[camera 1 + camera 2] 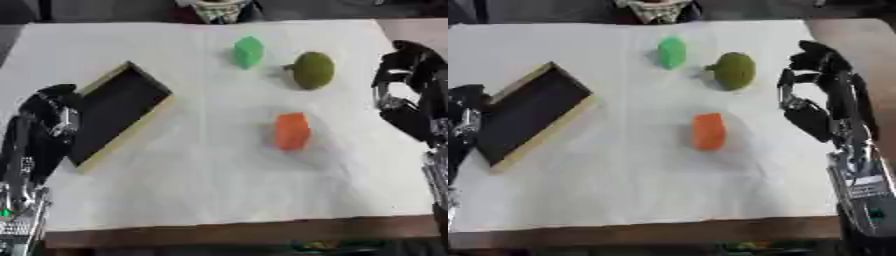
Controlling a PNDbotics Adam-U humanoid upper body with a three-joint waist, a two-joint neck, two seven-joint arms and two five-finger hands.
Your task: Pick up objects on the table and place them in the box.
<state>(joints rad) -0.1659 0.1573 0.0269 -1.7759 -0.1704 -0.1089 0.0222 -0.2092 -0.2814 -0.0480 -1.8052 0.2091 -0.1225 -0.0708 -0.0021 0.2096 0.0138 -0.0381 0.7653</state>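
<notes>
Box (118,112): shallow, dark inside, pale wooden rim, lying askew on the left part of the bench (210,190), which is covered in white. Nothing inside it that I can see. No label, brand or writing readable on any item.

Three objects sit on the bench, all apart from one another and well apart from the box. Green block (248,51) toward the far side, near the middle. Olive-green round object (312,70) just to its right, with a small stem-like nub on its left side. Orange block (292,131) nearer to me, below the round one.

My right hand (811,92) hangs over the right edge of the bench, beside the olive round object but not touching it; fingers (815,52) curled partway, apart from the thumb, holding nothing.

My left hand (54,112) hovers at the left edge, above the box's left rim; I cannot tell how its fingers are set.
</notes>
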